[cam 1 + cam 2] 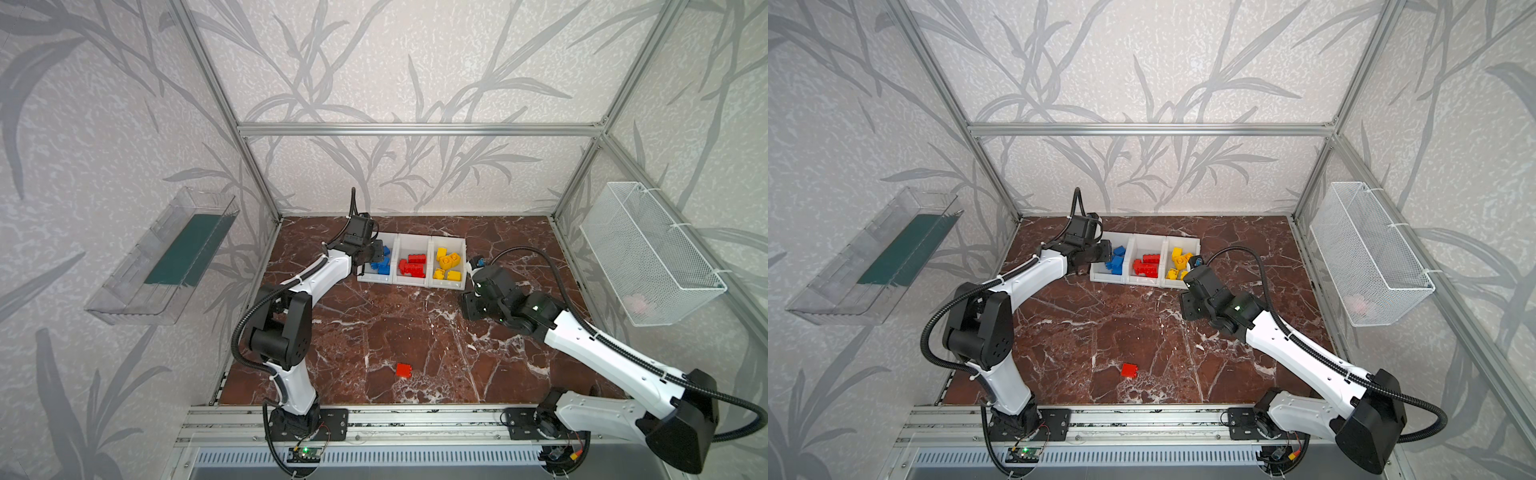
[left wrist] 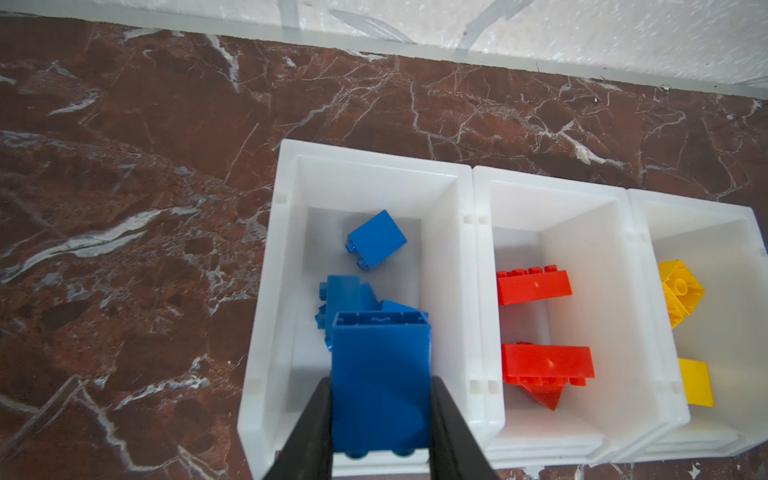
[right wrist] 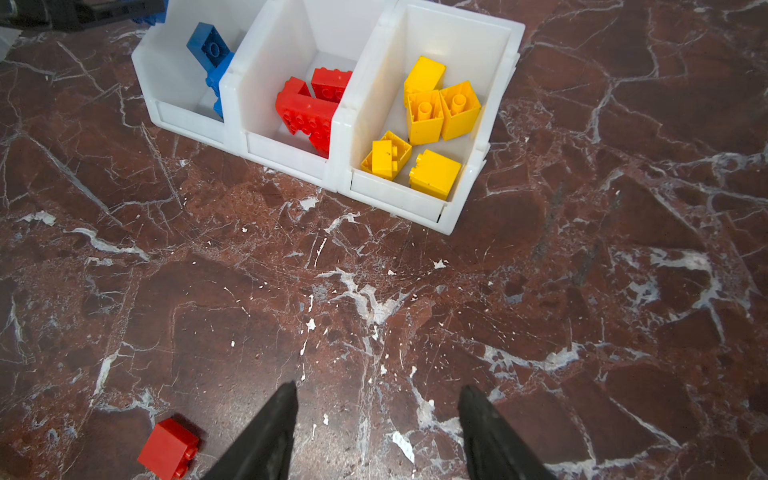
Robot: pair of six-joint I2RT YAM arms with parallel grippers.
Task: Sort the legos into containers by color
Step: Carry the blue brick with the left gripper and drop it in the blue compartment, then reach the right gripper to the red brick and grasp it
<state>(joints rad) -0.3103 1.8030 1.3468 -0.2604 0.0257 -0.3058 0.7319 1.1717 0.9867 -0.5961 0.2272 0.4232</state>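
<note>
Overhead, a brown marbled desk [image 1: 415, 332] is shown, with three white containers [image 1: 409, 282] joined in a row near its far edge. The left hand [image 2: 381, 386] is positioned over the end container on the left of both top views. A blue brick [image 2: 380, 353] is pinched between its fingers by two opposite sides and held above that container. The right hand [image 3: 379, 388] is held over bare desk just in front of the other end of the row, its fingers spread with nothing between them. The legos are seen sorted by colour: blue bricks [image 2: 376, 239] in the left container, red bricks [image 2: 534, 286] in the middle one, yellow bricks [image 3: 424, 116] in the right one. One small red brick [image 1: 403, 370] is seen lying alone on the desk, well apart from the containers, towards the front edge.
</note>
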